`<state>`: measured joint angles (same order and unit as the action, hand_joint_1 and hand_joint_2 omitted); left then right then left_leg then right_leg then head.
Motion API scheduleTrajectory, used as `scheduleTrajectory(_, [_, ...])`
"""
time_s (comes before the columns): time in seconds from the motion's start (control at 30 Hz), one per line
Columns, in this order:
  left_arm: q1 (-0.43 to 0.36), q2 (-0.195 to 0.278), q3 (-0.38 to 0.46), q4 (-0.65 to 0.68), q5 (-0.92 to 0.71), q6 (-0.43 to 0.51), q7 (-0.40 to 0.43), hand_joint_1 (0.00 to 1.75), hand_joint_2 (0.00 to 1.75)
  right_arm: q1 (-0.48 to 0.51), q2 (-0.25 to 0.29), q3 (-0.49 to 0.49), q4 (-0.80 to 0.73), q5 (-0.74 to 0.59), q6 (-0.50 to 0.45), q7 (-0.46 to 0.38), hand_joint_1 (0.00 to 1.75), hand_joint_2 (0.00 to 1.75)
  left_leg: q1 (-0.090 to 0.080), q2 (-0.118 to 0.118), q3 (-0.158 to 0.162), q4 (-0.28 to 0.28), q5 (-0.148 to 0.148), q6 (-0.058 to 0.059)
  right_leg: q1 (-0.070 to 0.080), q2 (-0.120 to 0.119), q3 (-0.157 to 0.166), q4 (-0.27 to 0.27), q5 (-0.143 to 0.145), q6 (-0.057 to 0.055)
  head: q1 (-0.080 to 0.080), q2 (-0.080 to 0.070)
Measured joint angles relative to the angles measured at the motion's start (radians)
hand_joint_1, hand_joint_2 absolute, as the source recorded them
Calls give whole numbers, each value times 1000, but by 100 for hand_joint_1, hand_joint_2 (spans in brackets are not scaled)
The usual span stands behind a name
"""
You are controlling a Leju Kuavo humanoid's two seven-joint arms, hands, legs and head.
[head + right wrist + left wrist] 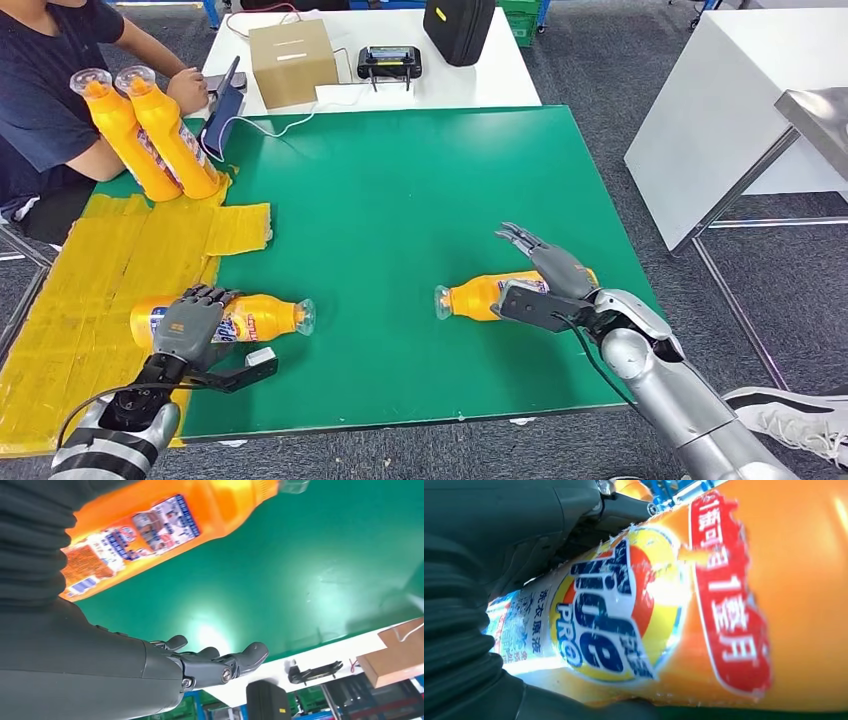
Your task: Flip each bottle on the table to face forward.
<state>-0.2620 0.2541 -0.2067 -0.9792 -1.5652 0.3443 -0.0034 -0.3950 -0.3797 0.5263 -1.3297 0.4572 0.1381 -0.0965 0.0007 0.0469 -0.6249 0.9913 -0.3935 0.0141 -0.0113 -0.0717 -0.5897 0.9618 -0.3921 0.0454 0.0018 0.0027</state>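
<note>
From the head view, two orange bottles lie on their sides on the green table (400, 200). The left bottle (250, 318) lies near the yellow mat (90, 290), its clear cap pointing to the middle of the table. The left hand (190, 328) rests on top of its fat end with fingers curled over it, so it seems to be grasping the bottle. The right bottle (480, 296) lies with its cap pointing toward the left bottle. The right hand (545, 270) is over its far end, fingers spread out and released, holding nothing. Two more bottles (150, 130) stand upright at the far left corner, next to a person (50, 90).

In the left wrist view, the left bottle (704, 610) is very close. It has a shiny round blue, yellow and red label and a red sticker with white writing. The plastic looks smooth and slippery. I think it is full, so a bit heavy, and it will roll easily.

In the right wrist view, the right bottle (165, 525) shows a label with small print and little pictures, which looks like its back. The right hand's fingers (215, 660) are stretched open, away from it. I think the best place to grab is around the fat middle, where the label gives some grip, not the thin neck.
</note>
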Motion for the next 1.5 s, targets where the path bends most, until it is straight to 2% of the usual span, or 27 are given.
scheduleTrajectory(0.13, [-31, 11, -1, 55, 0, -6, 17, 0, 0, 2, -20, -9, 0, 4, 6, 0, 0, 175, 0, 0, 5, 0, 1, -1, 0, 0, 4, 0, 0, 0, 0, 0])
scheduleTrajectory(0.33, [-43, 20, 1, 89, 6, 10, -5, 0, 0, 5, -66, -12, 5, 10, 48, 4, 0, 175, 1, 0, 7, 0, 1, -1, 0, 0, 8, 1, 0, -1, 0, 0])
scheduleTrajectory(0.57, [-57, 24, 13, 94, 79, 28, -92, 0, 0, -18, -98, -8, 73, 14, 84, 3, 0, 175, 0, -3, 7, 0, 2, 0, -1, -2, 8, 1, 0, 0, 0, 0])
scheduleTrajectory(0.63, [-58, 22, 22, 93, 135, 42, -132, 0, 0, -27, -101, -3, 94, 20, 86, 2, 0, 175, 0, -3, 7, 0, 2, 0, -1, -2, 8, 1, 0, 0, 0, 0])
scheduleTrajectory(0.8, [-43, -1, 61, 45, 390, 29, -292, 0, 0, -48, -114, 17, 180, 86, 54, -17, 0, 175, 0, -4, 5, 0, 2, 0, -1, -3, 6, 1, 0, 0, 0, 0])
scheduleTrajectory(0.97, [-19, -24, 78, -13, 469, -8, -336, 0, 0, -73, -101, 36, 273, 184, -6, -25, 0, 175, -1, -4, 2, 0, 2, 0, -1, -3, 3, 1, 0, 0, 0, 0])
scheduleTrajectory(1.23, [-46, -58, 82, -14, 581, -57, -414, 0, 0, -152, -49, 72, 492, 245, -1, -68, 1, 175, -1, -4, -2, 1, 3, 1, -1, -3, -1, 1, 0, 0, 0, 0])
scheduleTrajectory(1.37, [-65, -71, 82, -8, 654, -82, -461, 0, 0, -188, -36, 103, 575, 278, 28, -89, 175, 175, -1, -3, -2, 1, 3, 1, -1, -3, -2, 1, 0, 0, 0, 0])
scheduleTrajectory(1.5, [-107, -90, 78, 13, 730, -104, -505, 0, 0, -224, -13, 154, 675, 319, 25, -122, 175, 175, 0, -3, 0, 1, 3, 1, 0, -3, -1, 1, 0, 0, 0, 0])
